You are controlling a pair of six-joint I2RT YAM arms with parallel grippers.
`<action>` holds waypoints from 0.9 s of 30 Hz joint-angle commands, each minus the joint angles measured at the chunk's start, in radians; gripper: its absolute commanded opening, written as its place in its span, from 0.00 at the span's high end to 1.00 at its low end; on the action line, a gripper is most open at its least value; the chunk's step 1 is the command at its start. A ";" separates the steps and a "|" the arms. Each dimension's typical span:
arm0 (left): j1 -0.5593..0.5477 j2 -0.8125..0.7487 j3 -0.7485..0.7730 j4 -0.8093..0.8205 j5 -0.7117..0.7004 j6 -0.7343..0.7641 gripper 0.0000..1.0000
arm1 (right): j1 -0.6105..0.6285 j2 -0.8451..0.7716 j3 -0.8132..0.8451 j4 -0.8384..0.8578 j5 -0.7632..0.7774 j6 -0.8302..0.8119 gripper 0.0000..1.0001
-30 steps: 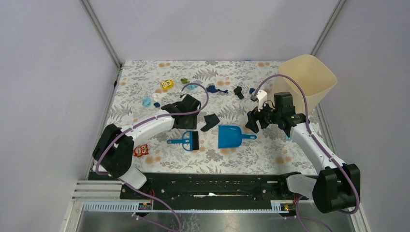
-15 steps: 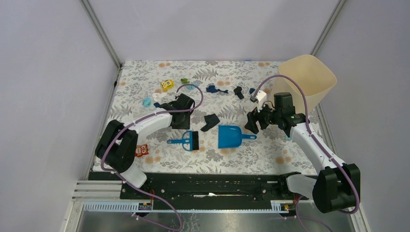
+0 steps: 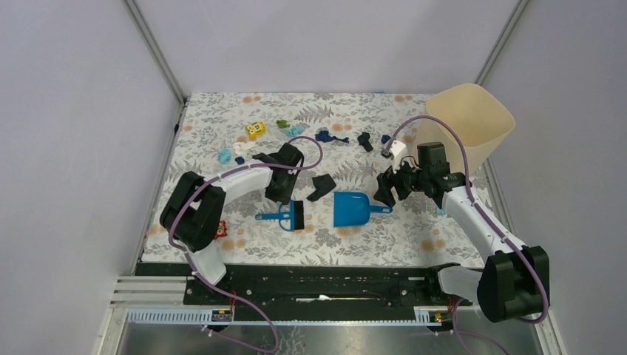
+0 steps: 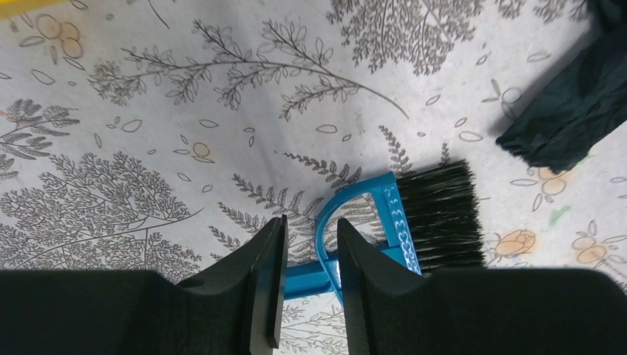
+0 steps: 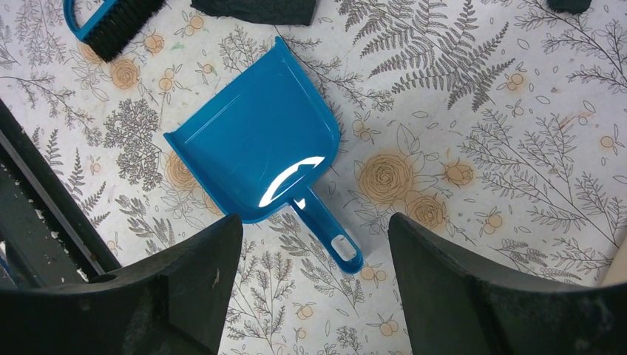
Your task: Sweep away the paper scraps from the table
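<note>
Table (image 3: 384,240): white cloth with grey ferns and orange flowers. Paper scraps (image 3: 322,185): scattered across the far half of the cloth; one large black piece lies just beyond the gap between brush and dustpan, with navy, black, light blue and green bits further back, none in the dustpan. Brush (image 3: 288,216): blue, black bristles, lying flat near the centre. Dustpan (image 3: 350,208): blue, just right of the brush, handle pointing right. Left gripper (image 4: 311,222): over the brush's loop handle, fingers only narrowly parted with the handle seen in the gap; contact cannot be told. Right gripper (image 5: 314,244): above the dustpan handle, fingers spread wide, holding nothing. Bin (image 3: 473,122): beige, tilted, at the far right corner. Yellow cube (image 3: 256,130): far left among the scraps. Red robot toy (image 3: 220,231): near left, partly hidden by the left arm.
</note>
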 commanded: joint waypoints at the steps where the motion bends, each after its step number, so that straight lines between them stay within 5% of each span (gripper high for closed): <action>1: 0.004 0.020 0.020 -0.042 0.033 0.069 0.65 | -0.005 0.005 0.015 -0.004 -0.034 -0.016 0.21; 8: 0.004 0.047 -0.003 -0.006 0.085 0.074 0.75 | -0.005 0.010 0.016 -0.009 -0.033 -0.017 0.21; 16: 0.003 0.033 -0.031 0.038 0.100 0.077 1.00 | -0.004 0.016 0.014 -0.009 -0.035 -0.014 0.21; 27: -0.102 -0.244 -0.021 0.117 0.208 0.107 1.00 | -0.005 0.071 0.040 -0.012 -0.163 0.104 0.16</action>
